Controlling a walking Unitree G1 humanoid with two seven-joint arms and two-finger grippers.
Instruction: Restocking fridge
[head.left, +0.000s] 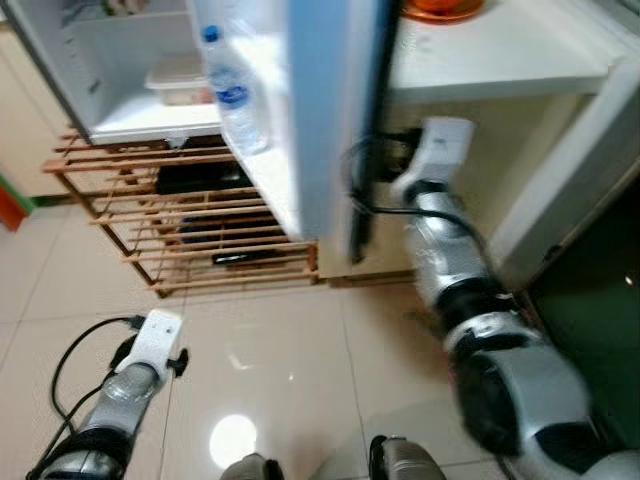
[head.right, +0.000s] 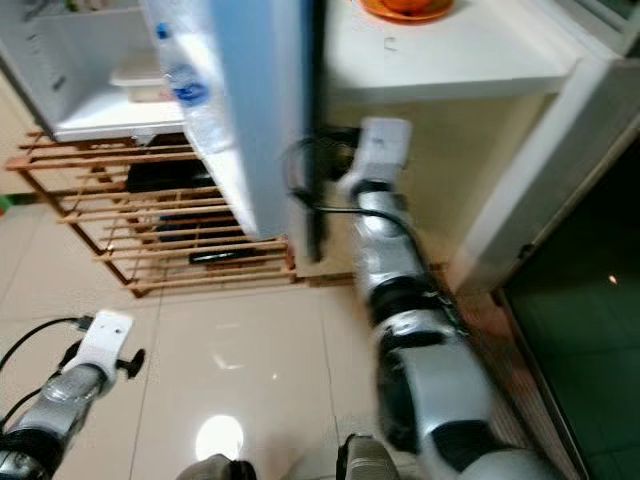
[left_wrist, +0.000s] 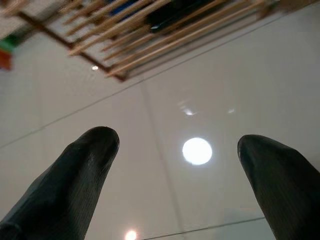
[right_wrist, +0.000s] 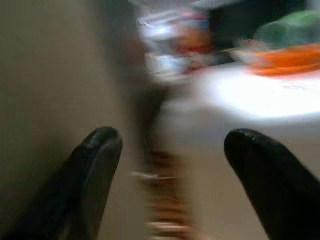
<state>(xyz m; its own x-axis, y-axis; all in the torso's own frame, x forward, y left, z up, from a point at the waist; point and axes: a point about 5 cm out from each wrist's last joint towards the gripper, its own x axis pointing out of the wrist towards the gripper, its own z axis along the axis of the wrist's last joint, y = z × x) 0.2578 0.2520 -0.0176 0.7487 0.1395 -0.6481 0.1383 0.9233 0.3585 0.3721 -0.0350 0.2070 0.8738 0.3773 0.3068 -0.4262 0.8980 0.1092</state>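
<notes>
A: Where is the thing to handle?

B: The fridge (head.left: 130, 70) stands open on a wooden rack (head.left: 190, 225), and its door (head.left: 330, 110) swings out toward the robot. A water bottle (head.left: 232, 95) stands upright in the door shelf, and a pale lidded box (head.left: 180, 80) sits on the inner shelf. Beside the fridge, a white counter (head.left: 500, 50) carries an orange dish (head.left: 440, 8).

A: And the grippers?

B: The right gripper (right_wrist: 170, 165) is raised near the door's outer edge, in front of the counter and just above the height of its top, with its fingers (right_wrist: 95, 165) spread wide and nothing between them. The left gripper (left_wrist: 175, 170) hangs low over the tiled floor (left_wrist: 225, 75), also wide open and empty.

A: How would the bottle handle?

B: Probably clear plastic and full, so fairly heavy, smooth and a little yielding; a squeeze around the mid-body near the label should hold better than the cap. The door looks stiff and will swing on its hinge; its free edge is the place to push or pull.

A: Risks?

B: The view is blurred, so fine alignment is uncertain.
</notes>
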